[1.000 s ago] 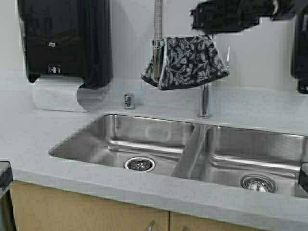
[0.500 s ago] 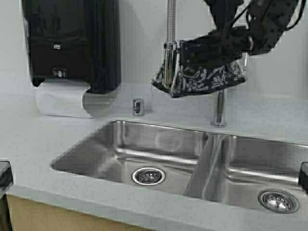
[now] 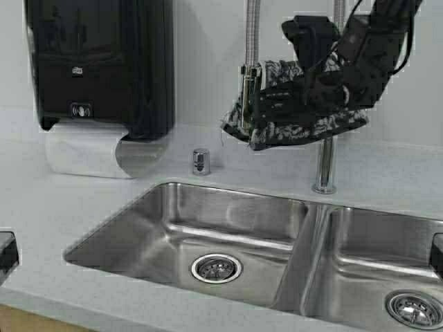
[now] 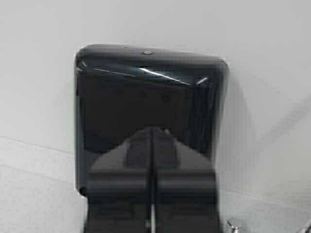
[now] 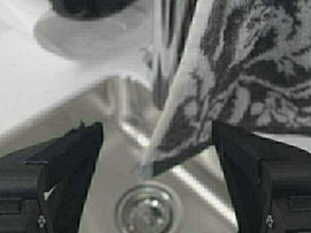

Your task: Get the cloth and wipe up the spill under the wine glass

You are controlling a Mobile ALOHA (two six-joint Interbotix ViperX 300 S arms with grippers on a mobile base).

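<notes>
- The cloth [image 3: 294, 117] hangs draped over the faucet [image 3: 250, 62] above the sink [image 3: 208, 228].
- My right claw [image 3: 277, 107] has dropped level with it, fingers spread wide, nothing gripped yet.
- My left claw [image 4: 152, 194] stays closed, parked facing the towel dispenser [image 4: 150, 97].
- The base has rolled closer.

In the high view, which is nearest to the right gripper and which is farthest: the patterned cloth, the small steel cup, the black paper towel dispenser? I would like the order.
1. The black and white leafy patterned cloth, draped over the faucet, directly at the right gripper.
2. The small steel cup, on the counter, lower and to the left.
3. The black paper towel dispenser, on the wall, far left.
</notes>
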